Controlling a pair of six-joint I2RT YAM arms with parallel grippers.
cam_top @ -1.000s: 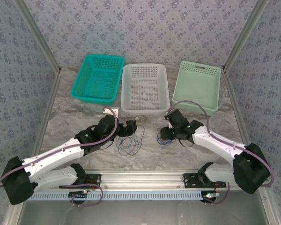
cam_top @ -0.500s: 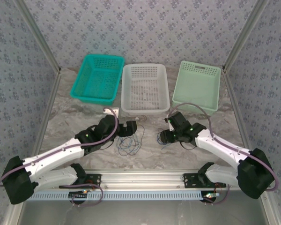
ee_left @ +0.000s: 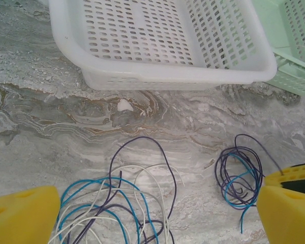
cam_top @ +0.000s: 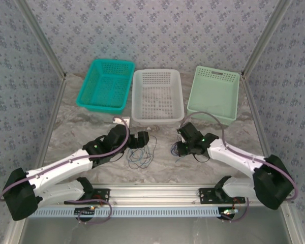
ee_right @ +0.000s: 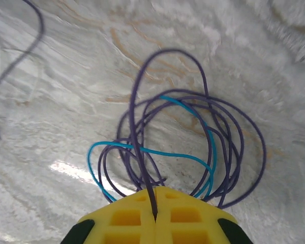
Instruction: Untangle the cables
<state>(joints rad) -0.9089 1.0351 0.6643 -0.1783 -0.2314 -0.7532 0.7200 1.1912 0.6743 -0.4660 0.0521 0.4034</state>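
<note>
Cables [cam_top: 138, 158] lie in two separate groups on the marble table [cam_top: 76, 129], in front of three baskets standing in a row at the far side: a teal basket [cam_top: 108, 61], a white basket [cam_top: 157, 72] and a pale green basket [cam_top: 218, 71].

The bigger bunch [ee_left: 117, 206], made of loose blue, white and purple loops, sprawls on the table just ahead of the left gripper [cam_top: 142, 139]. Seen from the left wrist, that gripper [ee_left: 152, 223] has its yellow pads [ee_left: 20, 213] spread wide apart, one on either side of the bunch and touching none of it. The rim of the white basket [ee_left: 168, 71] is beyond it.

The small coil [ee_left: 238, 175] of purple and light blue lies to the right, well apart from the bunch. The right gripper [cam_top: 179, 148] is down at it. Seen from the right wrist, its yellow pads [ee_right: 127, 216] are pressed together with one purple strand [ee_right: 137, 127] pinched in the seam between them. That strand rises from the pads and arches over the rest of the coil [ee_right: 229, 152], which rests flat on the marble
</note>
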